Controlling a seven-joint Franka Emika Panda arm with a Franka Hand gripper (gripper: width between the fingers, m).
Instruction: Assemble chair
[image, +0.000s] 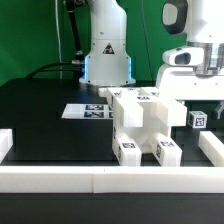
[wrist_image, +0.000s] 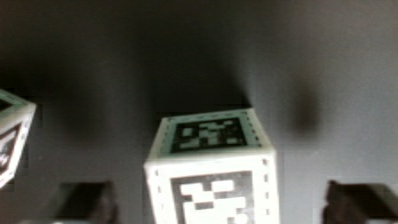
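The chair's large blocky white part (image: 140, 122) stands mid-table with tags on its lower feet. A small white tagged chair piece (image: 198, 118) stands at the exterior view's right, directly under my gripper (image: 198, 104). In the wrist view this piece is an upright white post (wrist_image: 214, 160) with a tag on its top and one on its side. It stands between my gripper's (wrist_image: 222, 203) two dark fingertips (wrist_image: 80, 201), with a gap on each side. The gripper is open and holds nothing. The edge of another tagged part (wrist_image: 13, 132) shows beside it.
The marker board (image: 88, 111) lies flat behind the large part. Low white border rails run along the front (image: 100, 179), the exterior view's left (image: 5, 145) and right (image: 212, 150). The robot base (image: 106, 55) stands at the back on the black table.
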